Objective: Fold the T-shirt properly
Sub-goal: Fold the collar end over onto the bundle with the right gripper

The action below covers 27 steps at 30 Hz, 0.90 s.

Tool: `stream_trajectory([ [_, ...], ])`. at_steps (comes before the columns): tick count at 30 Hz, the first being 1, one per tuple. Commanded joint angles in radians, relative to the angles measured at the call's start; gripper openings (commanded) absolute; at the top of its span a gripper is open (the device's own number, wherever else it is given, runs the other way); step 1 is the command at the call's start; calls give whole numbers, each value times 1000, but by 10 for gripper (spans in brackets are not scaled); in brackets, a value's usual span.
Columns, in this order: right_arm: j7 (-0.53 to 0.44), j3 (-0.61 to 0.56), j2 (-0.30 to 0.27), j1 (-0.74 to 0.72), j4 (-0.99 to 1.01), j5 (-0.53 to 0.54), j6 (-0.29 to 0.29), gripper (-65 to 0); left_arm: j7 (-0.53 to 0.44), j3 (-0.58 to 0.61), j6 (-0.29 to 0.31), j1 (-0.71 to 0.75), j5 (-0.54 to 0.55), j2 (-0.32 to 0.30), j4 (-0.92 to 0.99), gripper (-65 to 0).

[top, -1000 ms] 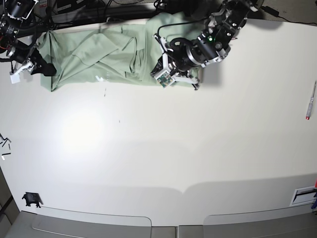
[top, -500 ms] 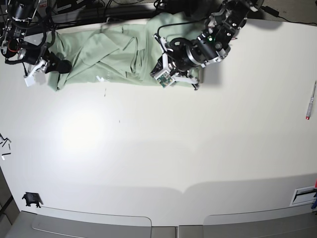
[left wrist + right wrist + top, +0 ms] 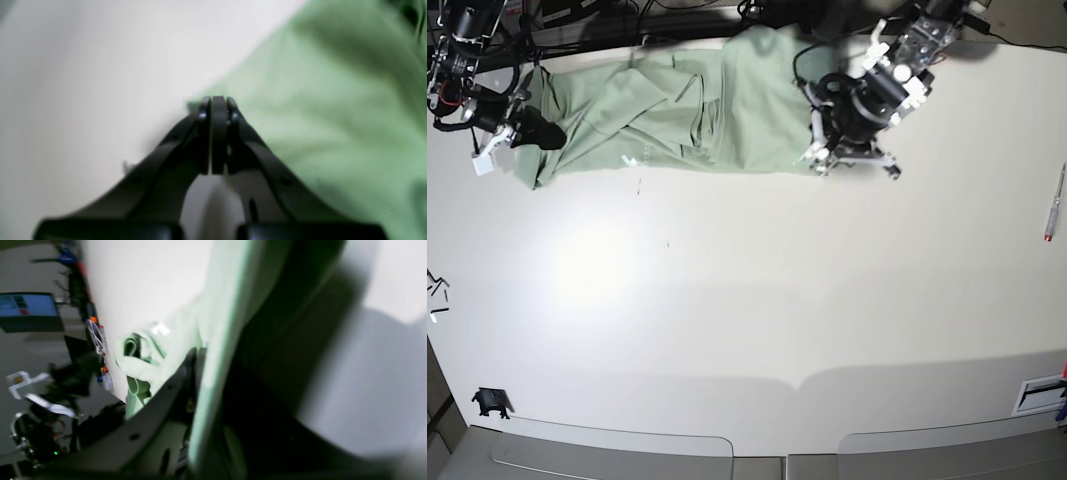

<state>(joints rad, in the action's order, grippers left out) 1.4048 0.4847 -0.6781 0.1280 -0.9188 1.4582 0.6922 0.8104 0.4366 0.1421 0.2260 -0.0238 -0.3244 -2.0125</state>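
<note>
The pale green T-shirt point(image 3: 667, 110) lies spread sideways along the far edge of the table. My right gripper point(image 3: 537, 132) is at the shirt's left end. In the right wrist view the T-shirt point(image 3: 227, 290) runs as a folded edge between the fingers, and the right gripper point(image 3: 217, 353) is shut on it. My left gripper point(image 3: 847, 160) sits at the shirt's lower right corner. In the left wrist view the left gripper point(image 3: 215, 99) has its fingers pressed together right on the border of the T-shirt point(image 3: 333, 100), not holding that edge.
A pen point(image 3: 1054, 205) lies near the table's right edge. A small black clip point(image 3: 490, 402) sits at the front left, and black bits point(image 3: 435, 285) lie at the left edge. Cables run behind the table's far edge.
My right gripper has closed on the shirt's left edge after standing open. My left arm has slid to the right, from over the shirt to its right corner, staying shut.
</note>
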Motion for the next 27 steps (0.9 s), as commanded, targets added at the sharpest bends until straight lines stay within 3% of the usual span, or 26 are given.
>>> stream_trajectory([
  [1, -9, 6, -34, -9, -24, 25, 6, -650, -24, -36, -13, 10, 0, -9, -20, -650],
  [6, -9, 6, -18, -8, -118, 25, 6, -650, -37, -243, -11, 105, 100, -11, -20, -650],
  [12, -9, 6, 68, -2, -323, 25, 6, -650, -48, -438, 77, 212, 245, -11, -20, -650],
  [16, -9, 6, 179, 31, -544, 25, 6, -650, -52, -512, 99, 265, 270, -11, -20, -650],
  [22, -9, 5, 391, 122, -920, 25, 6, -650, -55, -566, 125, 314, 287, -11, -20, -650],
  [27, -9, -39, 566, 199, -1057, -14, 6, -650, -63, -568, 125, 325, 288, -11, -20, -650],
])
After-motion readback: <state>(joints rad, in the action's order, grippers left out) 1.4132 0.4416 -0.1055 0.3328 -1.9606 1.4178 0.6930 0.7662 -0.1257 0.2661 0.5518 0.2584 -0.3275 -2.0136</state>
